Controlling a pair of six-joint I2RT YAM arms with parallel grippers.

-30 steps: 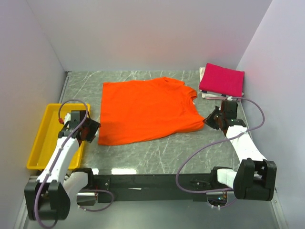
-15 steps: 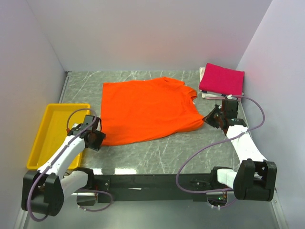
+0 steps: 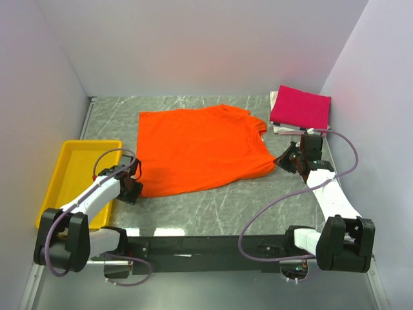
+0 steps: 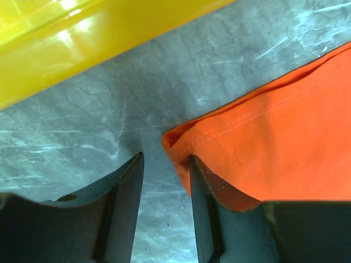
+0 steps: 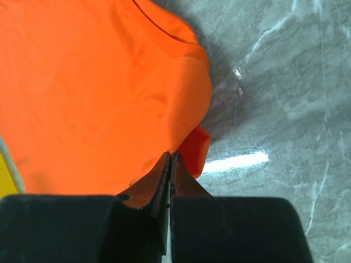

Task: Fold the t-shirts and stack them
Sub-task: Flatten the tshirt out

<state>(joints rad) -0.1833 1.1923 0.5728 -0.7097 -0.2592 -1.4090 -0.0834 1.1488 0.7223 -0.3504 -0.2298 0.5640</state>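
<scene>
more than two t-shirts in all: one orange t-shirt [image 3: 200,152] and a folded stack with one magenta t-shirt [image 3: 301,108] on top. one yellow tray [image 3: 64,169]. one table [image 3: 219,205] under them all. two robot arms, the left arm [image 3: 90,197] and the right arm [image 3: 329,194], each with one claw: the left claw [image 4: 164,159] and the right claw [image 5: 169,156], two fingers apiece, four fingers together.
</scene>
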